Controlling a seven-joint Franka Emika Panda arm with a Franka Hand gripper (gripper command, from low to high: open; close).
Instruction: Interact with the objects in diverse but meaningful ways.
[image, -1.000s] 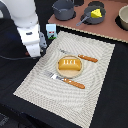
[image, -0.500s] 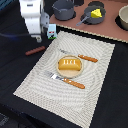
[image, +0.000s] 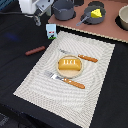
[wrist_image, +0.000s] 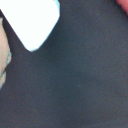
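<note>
Exterior looks down obliquely; wrist hovers close over milk carton (wrist_image: 32, 22).

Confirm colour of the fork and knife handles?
Orange, on both the fork and knife; clearest in the exterior view.

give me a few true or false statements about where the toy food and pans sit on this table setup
1. The orange-brown bread loaf lies on a round plate on the striped placemat. True.
2. The reddish-brown sausage lies on the placemat beside the loaf. False: it lies on the dark surface, off the mat toward the exterior view's left.
3. The yellow cheese wedge sits in the small grey long-handled saucepan. True.
4. The white milk carton stands on the plate. False: it stands beyond the mat's far corner.
5. An orange-handled fork and an orange-handled knife lie on opposite sides of the loaf. True.
6. The gripper holds the loaf. False: it is up by the carton, away from the loaf.
</note>
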